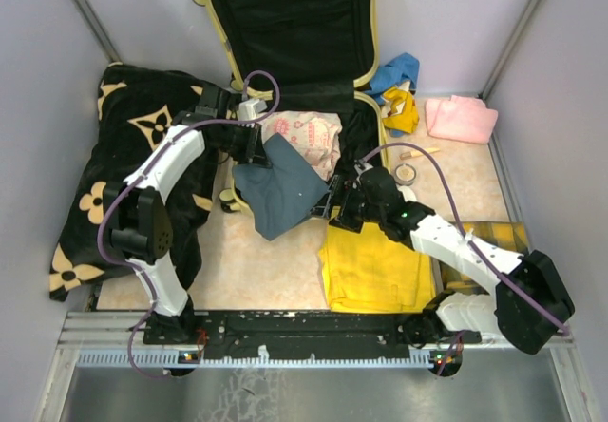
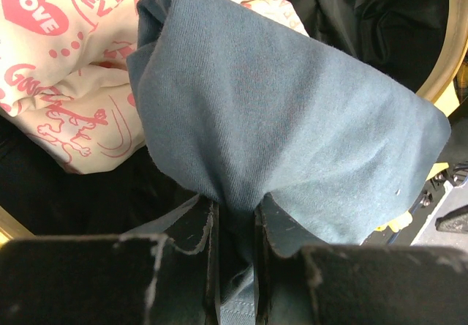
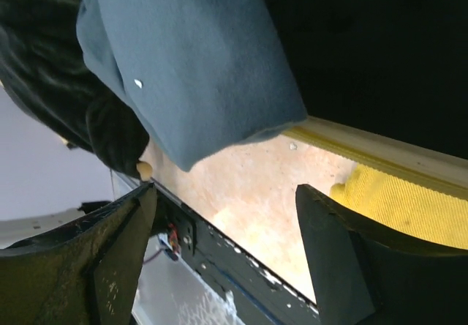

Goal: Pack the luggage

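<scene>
The luggage (image 1: 220,32) lies open at the back, its pale-yellow lid raised and its black lining showing. A white cloth with pink print (image 1: 312,135) rests in the lower half. My left gripper (image 1: 255,148) is shut on a blue-grey garment (image 1: 280,192) that hangs over the luggage's front rim. In the left wrist view the garment (image 2: 292,113) bunches between the fingers of that gripper (image 2: 235,208), above the printed cloth (image 2: 66,83). My right gripper (image 1: 340,209) stands open just right of the garment, with nothing in it (image 3: 227,200); the garment's corner (image 3: 190,61) hangs above it.
A black blanket with tan flowers (image 1: 123,175) lies left of the luggage. A folded yellow towel (image 1: 375,265) lies near the front, under the right arm. Pink cloth (image 1: 461,118), blue and yellow cloths (image 1: 399,85) and a tape roll (image 1: 407,173) sit at the back right.
</scene>
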### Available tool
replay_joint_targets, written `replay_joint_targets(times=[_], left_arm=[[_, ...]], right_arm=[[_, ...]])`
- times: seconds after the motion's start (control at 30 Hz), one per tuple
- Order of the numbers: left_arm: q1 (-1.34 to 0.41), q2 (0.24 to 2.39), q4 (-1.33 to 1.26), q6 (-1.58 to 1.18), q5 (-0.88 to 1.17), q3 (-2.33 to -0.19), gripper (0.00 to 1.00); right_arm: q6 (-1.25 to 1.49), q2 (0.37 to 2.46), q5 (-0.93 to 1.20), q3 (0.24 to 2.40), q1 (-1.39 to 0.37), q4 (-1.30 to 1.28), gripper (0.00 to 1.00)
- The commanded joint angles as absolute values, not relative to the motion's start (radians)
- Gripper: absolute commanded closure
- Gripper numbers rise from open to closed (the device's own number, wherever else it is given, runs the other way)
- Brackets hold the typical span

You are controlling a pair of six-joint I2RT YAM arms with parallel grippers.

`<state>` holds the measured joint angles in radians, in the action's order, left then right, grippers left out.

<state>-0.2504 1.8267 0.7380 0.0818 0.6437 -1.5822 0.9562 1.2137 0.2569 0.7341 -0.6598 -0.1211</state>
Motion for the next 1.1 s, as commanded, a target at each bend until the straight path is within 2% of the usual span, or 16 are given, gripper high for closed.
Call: replay_joint_targets(times=[0.0, 0.23, 0.4, 0.47, 0.53, 0.6, 0.8, 0.97, 1.07], left_arm=[[-0.245, 1.787, 0.701, 0.048, 0.670, -1.582, 1.00], [-0.245, 1.793, 0.692, 0.022, 0.696, -1.562, 1.00], [-0.245, 1.792, 0.686, 0.011, 0.697, -1.554, 1.00], [-0.245, 1.792, 0.684, 0.008, 0.698, -1.547, 1.00], [-0.245, 1.792, 0.680, 0.004, 0.699, -1.538, 1.00], [-0.245, 1.793, 0.675, 0.005, 0.700, -1.533, 1.00], [-0.244, 1.788, 0.671, 0.003, 0.691, -1.527, 1.00], [-0.243, 1.749, 0.663, -0.009, 0.658, -1.511, 1.00], [-0.243, 1.708, 0.640, -0.054, 0.627, -1.490, 1.00]], right_arm=[[1.028, 1.220, 0.150, 0.722, -0.684, 0.030, 0.25], [1.037, 1.252, 0.083, 0.728, -0.685, 0.090, 0.39], [1.071, 1.294, 0.046, 0.734, -0.706, 0.107, 0.40], [1.072, 1.307, 0.031, 0.738, -0.718, 0.115, 0.37], [1.076, 1.318, 0.027, 0.743, -0.727, 0.107, 0.24], [1.078, 1.329, 0.020, 0.745, -0.735, 0.101, 0.24], [1.055, 1.326, -0.003, 0.787, -0.736, 0.086, 0.69], [1.012, 1.297, 0.031, 0.867, -0.729, -0.042, 1.00], [0.961, 1.286, 0.086, 0.953, -0.691, -0.152, 1.00]])
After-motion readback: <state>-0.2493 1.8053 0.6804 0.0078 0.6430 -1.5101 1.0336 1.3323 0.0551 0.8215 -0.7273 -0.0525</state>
